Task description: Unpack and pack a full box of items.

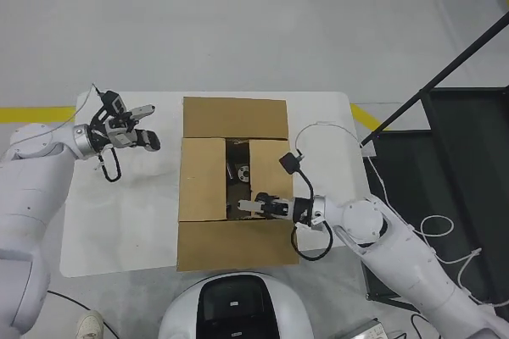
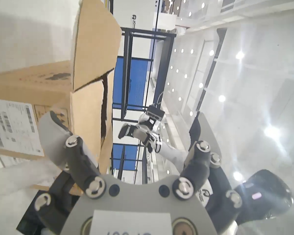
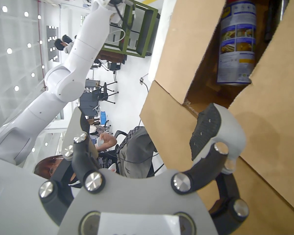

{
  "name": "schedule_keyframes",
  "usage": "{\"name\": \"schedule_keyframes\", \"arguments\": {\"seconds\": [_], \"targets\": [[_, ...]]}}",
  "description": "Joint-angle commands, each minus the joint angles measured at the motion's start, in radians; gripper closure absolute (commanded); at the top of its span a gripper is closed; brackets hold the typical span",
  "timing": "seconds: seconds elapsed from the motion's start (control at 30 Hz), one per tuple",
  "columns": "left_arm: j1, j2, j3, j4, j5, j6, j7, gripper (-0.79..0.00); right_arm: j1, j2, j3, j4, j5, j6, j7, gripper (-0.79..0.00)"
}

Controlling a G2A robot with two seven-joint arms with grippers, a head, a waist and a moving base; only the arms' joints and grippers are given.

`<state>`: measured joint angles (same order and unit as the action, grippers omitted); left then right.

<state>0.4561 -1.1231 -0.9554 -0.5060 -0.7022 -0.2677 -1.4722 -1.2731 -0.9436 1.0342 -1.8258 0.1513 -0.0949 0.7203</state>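
R tool (image 3: pixel 144 113) spread wide by box (image 3: pixel 186 37) flap; spray can (image 3: pixel 236 42) inside.

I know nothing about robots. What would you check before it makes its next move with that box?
1. Box flaps fully open: not ok; two side flaps cover most of the opening, leaving a narrow gap.
2. Right end effector open and empty: ok; it sits at the gap's near end.
3. Left end effector open and empty: ok; it hangs over the table beside the box.
4. Spray can inside within reach: cannot tell; partly hidden behind a flap.
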Motion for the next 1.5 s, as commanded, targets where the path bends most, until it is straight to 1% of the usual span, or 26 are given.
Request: {"name": "schedule_keyframes", "arguments": {"seconds": [0.0,0.1,0.13,0.57,0.63,0.7,0.8,0.83,0.9,0.97,1.1,1.3,1.47], "targets": [[0.041,0.023,-0.028,-0.078,-0.034,0.039,-0.064,-0.785,0.026,-0.007,-0.026,0.017,-0.011,0.038,0.009,-0.785],[0.119,0.058,-0.048,-0.233,-0.081,0.089,-0.064,-0.785,0.052,-0.019,-0.049,0.035,0.000,0.047,-0.007,-0.785],[0.127,0.062,-0.051,-0.246,-0.085,0.093,-0.064,-0.785,0.052,-0.019,-0.049,0.035,0.000,0.047,-0.007,-0.785],[0.127,0.062,-0.051,-0.246,-0.085,0.093,-0.064,-0.785,0.052,-0.019,-0.049,0.035,0.000,0.047,-0.007,-0.785],[0.147,0.063,-0.055,-0.266,-0.076,0.095,-0.004,-0.785,0.049,-0.020,-0.052,0.033,-0.005,0.052,-0.019,-0.785],[0.167,0.067,-0.062,-0.300,-0.060,0.106,0.041,-0.785,0.061,-0.029,-0.068,0.033,0.036,0.056,-0.028,-0.785],[0.190,0.076,-0.081,-0.340,-0.040,0.119,0.082,-0.785,0.111,-0.049,-0.111,0.067,0.068,0.067,-0.032,-0.785],[0.198,0.080,-0.089,-0.352,-0.033,0.122,0.092,-0.785,0.128,-0.058,-0.130,0.083,0.108,0.050,-0.014,-0.785],[0.213,0.088,-0.107,-0.375,-0.014,0.126,0.110,-0.785,0.169,-0.070,-0.156,0.146,0.082,0.052,-0.017,-0.785],[0.228,0.097,-0.128,-0.396,0.001,0.133,0.127,-0.785,0.186,-0.083,-0.181,0.185,0.122,0.033,-0.013,-0.785],[0.255,0.111,-0.163,-0.439,0.018,0.147,0.147,-0.785,0.216,-0.103,-0.215,0.250,0.113,0.017,-0.032,-0.785],[0.291,0.120,-0.186,-0.488,0.031,0.163,0.157,-0.785,0.257,-0.136,-0.273,0.290,0.110,0.005,-0.056,-0.785],[0.304,0.124,-0.208,-0.504,0.026,0.166,0.179,-0.785,0.291,-0.161,-0.305,0.308,0.121,-0.019,-0.053,-0.785]]}}
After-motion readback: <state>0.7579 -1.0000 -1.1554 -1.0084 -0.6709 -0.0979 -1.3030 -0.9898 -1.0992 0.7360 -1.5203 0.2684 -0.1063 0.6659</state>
